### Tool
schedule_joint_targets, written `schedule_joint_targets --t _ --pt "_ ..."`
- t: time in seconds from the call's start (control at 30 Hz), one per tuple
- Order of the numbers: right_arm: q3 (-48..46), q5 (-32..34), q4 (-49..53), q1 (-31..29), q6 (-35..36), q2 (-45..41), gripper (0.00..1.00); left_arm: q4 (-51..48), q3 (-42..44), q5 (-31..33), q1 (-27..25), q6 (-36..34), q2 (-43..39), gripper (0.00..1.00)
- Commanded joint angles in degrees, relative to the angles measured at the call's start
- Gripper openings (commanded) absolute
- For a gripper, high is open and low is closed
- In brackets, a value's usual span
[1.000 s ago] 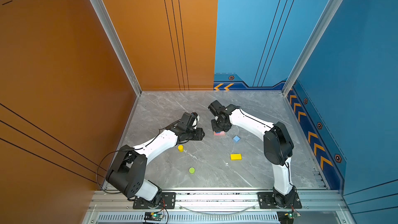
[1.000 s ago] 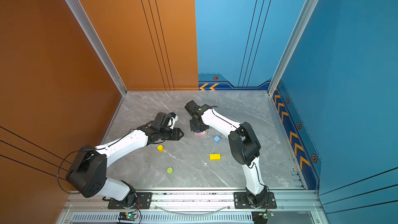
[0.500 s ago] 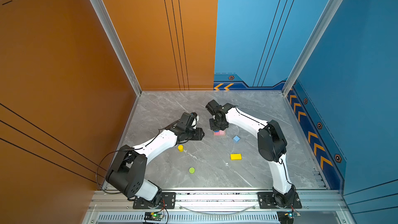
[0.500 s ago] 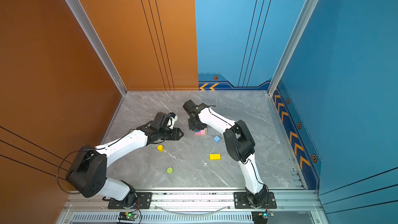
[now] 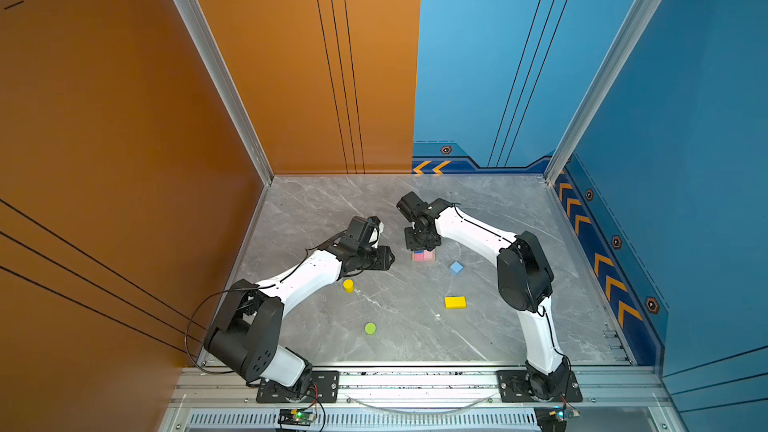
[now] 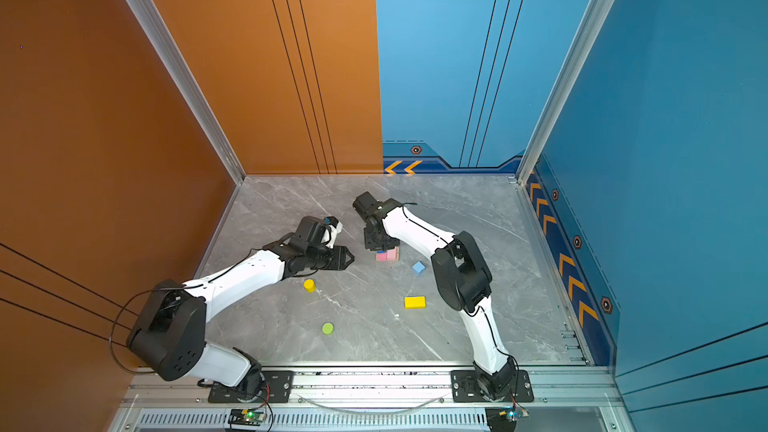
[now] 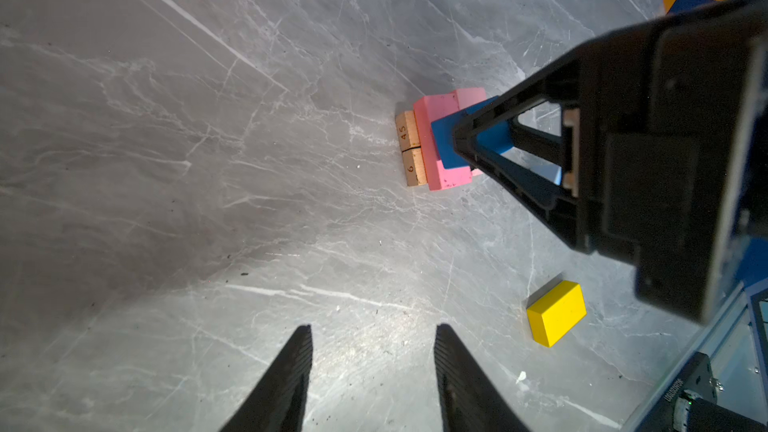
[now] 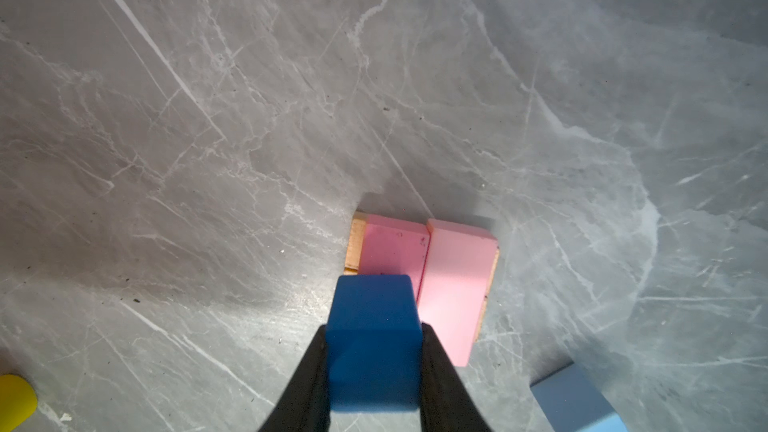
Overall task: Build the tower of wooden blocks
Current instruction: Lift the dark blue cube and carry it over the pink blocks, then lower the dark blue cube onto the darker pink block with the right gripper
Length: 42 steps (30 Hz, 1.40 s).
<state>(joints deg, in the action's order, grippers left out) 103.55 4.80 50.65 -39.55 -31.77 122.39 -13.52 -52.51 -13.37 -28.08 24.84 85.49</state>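
R gripper [image 8: 374, 329] was clamped on dark-blue cube [image 8: 372, 309], just over pink bars [image 8: 453, 276] atop tan planks [image 7: 409, 147]. L gripper [image 7: 374, 326] sat w/ jaws apart, empty. Cube prob. light, rigid, smooth-painted; best pinched on opposite flat faces.

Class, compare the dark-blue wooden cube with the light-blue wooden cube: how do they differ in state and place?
The dark-blue wooden cube is clamped in the right gripper; the light-blue wooden cube lies free on the grey table. The dark-blue cube is over the pink bars of the stack; the light-blue cube lies apart from it. Both are small painted cubes.
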Motion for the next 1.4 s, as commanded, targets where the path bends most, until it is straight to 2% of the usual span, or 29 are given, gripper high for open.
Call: schedule_joint_targets --t 0.0,0.5,0.97,1.37 --pt "0.9 2.0 2.2 -0.1 -1.4 1.1 0.32 0.3 1.0 -1.1 0.6 -0.4 -0.4 0.5" --pt "0.5 2.1 2.1 0.4 -2.1 1.9 0.35 0.4 1.1 -1.4 0.8 -0.4 -0.2 0.5" --pt "0.4 2.3 2.1 0.4 -2.4 2.2 0.46 0.5 1.2 -1.5 0.9 -0.4 0.0 0.5" --pt "-0.1 2.7 2.1 0.8 -2.8 2.3 0.47 0.6 1.1 -1.8 1.2 -0.5 0.0 0.5"
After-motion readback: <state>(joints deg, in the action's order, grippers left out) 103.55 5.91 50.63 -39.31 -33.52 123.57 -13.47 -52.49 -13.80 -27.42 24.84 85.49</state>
